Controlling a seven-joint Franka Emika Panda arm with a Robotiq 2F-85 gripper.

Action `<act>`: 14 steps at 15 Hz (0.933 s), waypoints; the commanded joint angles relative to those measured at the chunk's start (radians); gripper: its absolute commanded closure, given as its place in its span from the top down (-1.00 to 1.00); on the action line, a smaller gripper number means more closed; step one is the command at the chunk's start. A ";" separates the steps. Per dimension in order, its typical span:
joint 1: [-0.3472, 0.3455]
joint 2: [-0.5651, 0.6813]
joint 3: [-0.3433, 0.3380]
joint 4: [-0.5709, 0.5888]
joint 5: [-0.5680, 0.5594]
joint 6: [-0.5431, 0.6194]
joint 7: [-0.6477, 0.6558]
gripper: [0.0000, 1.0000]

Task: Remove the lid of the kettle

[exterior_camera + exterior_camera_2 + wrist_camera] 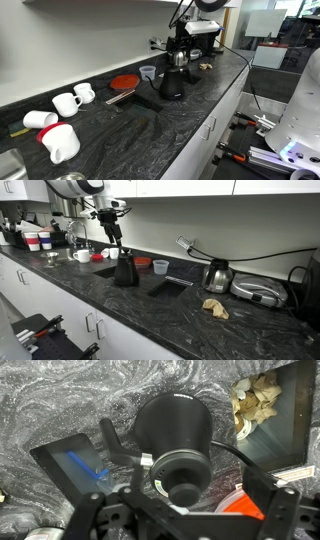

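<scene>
Lid [180, 468]: sitting on top of the kettle [172, 422], a small round dark cap with a knob [183, 488] rising from its middle.
Kettle place: standing upright on the table [150, 135], near a red disc [124, 82] and a small cup [148, 72], and well apart from the white mugs [65, 103].
Claw [182, 508]: I am hovering right over the kettle with my fingers [268, 510] spread wide on either side of the lid, gripping nothing. In both exterior views the claw [180, 48] [112, 230] is hanging just above the kettle [125, 270], and I cannot tell whether it is touching.
Handling: I am judging the lid to be light, stiff and smooth, so probably slippery under my pads. The kettle looks the heavier of the two, though I cannot tell whether it is filled.
Hold: I am aiming for the knob, one pad on each side, squeezing squarely so it is not sliding out.
Fit: I cannot tell how tightly the lid is seated.
Risk: if it is sticking, a pull could be dragging or tipping the kettle, so I am planning a straight upward lift.
</scene>
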 commanded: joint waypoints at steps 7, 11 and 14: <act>-0.028 0.033 0.022 -0.010 -0.134 0.138 0.153 1.00; -0.032 0.098 0.014 0.009 -0.181 0.183 0.224 1.00; -0.031 0.135 0.007 0.035 -0.211 0.215 0.259 1.00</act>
